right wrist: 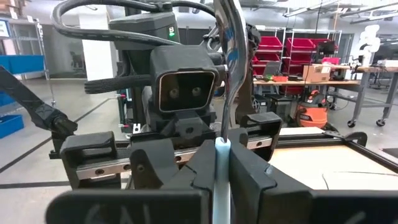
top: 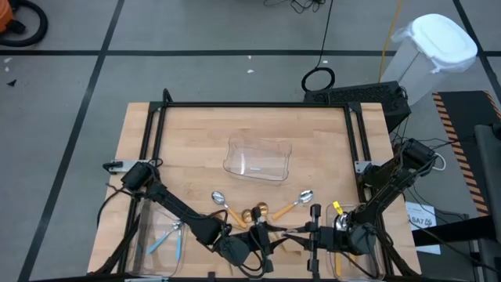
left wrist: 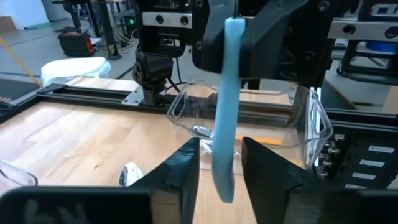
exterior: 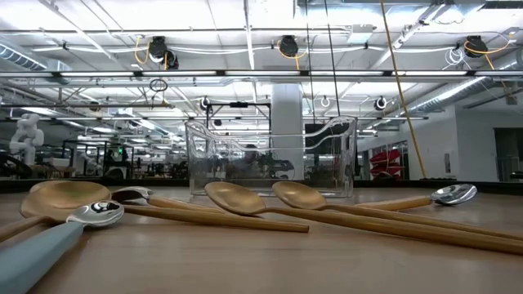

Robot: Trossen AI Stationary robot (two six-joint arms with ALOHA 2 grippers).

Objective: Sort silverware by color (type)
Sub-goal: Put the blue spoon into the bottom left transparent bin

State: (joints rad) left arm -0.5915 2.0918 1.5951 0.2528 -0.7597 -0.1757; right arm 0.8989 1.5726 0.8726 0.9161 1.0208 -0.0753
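My right gripper (right wrist: 222,163) is shut on a light-blue-handled spoon (left wrist: 225,106), held above the table's near edge. My left gripper (left wrist: 221,169) faces it, open, with one finger on each side of the handle's free end, and I see no touch. The two grippers meet in the high view, left (top: 270,235) and right (top: 304,233). Gold spoons (top: 254,211), a blue-handled spoon (top: 220,200) and two orange-handled spoons (top: 300,200) lie flat on the table. The spoon's bowl is in view. My right gripper pinches the spoon's light-blue handle (right wrist: 221,155) between its two fingers. The fingers come level from the table's right side. The handle reaches out beyond them toward my left gripper, and its free end (left wrist: 224,186) hangs clear of the table.
A clear tray (top: 258,159) stands at the table's middle. A clear tray at the near left (top: 142,235) holds two blue-handled spoons. A clear tray at the near right (top: 374,262) holds two orange-handled spoons. A black frame (top: 258,104) edges the table's far side.
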